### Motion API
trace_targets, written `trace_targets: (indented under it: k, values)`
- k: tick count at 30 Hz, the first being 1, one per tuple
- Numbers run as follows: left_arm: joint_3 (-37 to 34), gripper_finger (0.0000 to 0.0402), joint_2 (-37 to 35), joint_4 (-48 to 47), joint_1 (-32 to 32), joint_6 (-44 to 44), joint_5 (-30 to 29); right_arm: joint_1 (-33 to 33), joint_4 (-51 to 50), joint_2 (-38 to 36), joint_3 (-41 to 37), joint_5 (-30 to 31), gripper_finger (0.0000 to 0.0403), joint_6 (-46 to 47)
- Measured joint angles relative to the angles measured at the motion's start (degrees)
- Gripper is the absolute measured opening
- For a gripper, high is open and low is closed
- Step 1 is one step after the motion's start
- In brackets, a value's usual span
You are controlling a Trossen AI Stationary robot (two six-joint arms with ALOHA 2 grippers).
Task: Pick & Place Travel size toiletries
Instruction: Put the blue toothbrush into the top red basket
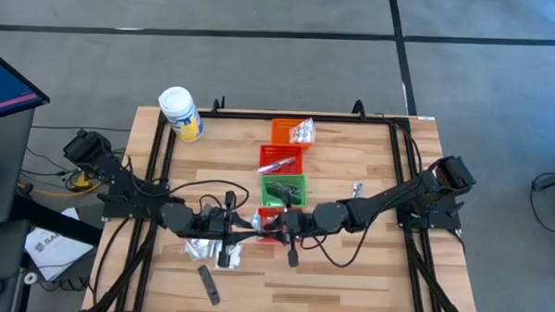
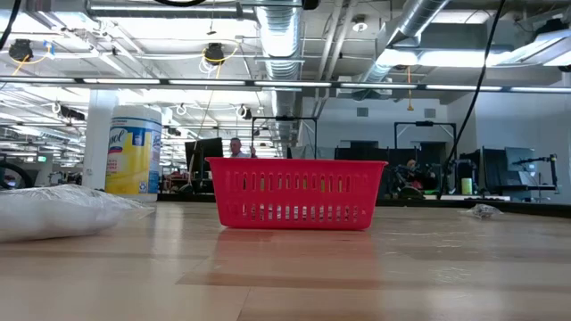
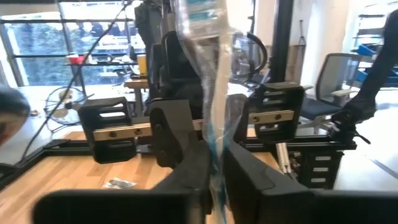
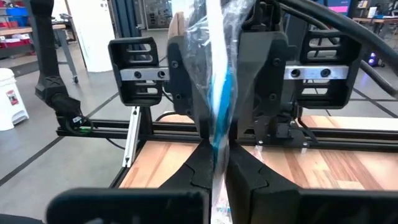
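Observation:
A long clear packet with a blue strip inside stands upright in the air over the table's middle. My left gripper and my right gripper face each other, both shut on it. Under them a red basket rests on the table. More toiletries lie on the table: clear sachets, a dark strip and a small silvery piece. The low view shows neither gripper. My left gripper pinches the packet's lower stretch between its two fingers, coming level from the table's left side, across the packet's length. The packet rises upright above the fingers, clear of the table. My right gripper pinches the same lower stretch between its two fingers, level from the table's right side, across the packet. The wrapper bulges and crinkles above the fingers.
Behind the red basket stand a green basket, a second red one and an orange one in a row toward the far edge. A white jar with a yellow label stands far left.

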Motion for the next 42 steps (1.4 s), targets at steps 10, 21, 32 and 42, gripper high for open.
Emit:
trace_targets:
  k: [10, 21, 32, 42]
  values:
    - [0.0, 0.0013, 0.0, -0.2, 0.0, -1.3, 0.6, 0.0, -1.8, 0.0, 0.0, 0.0, 0.0063, 1.5]
    - [0.0, 0.0010, -1.2, -0.3, -0.3, -2.7, 0.6, 0.5, -12.7, -4.4, 0.2, 0.0, 0.0131, 5.2]
    - [3.4, 0.0010, -4.1, -9.9, 4.0, -3.0, 0.7, 3.0, -38.9, -14.5, 0.0, 1.9, 0.0134, 15.7]
    - [12.4, 0.0010, -4.1, -28.0, 15.0, -5.5, 8.8, 7.0, -51.5, -17.8, 0.0, 12.1, 0.0098, 20.9]
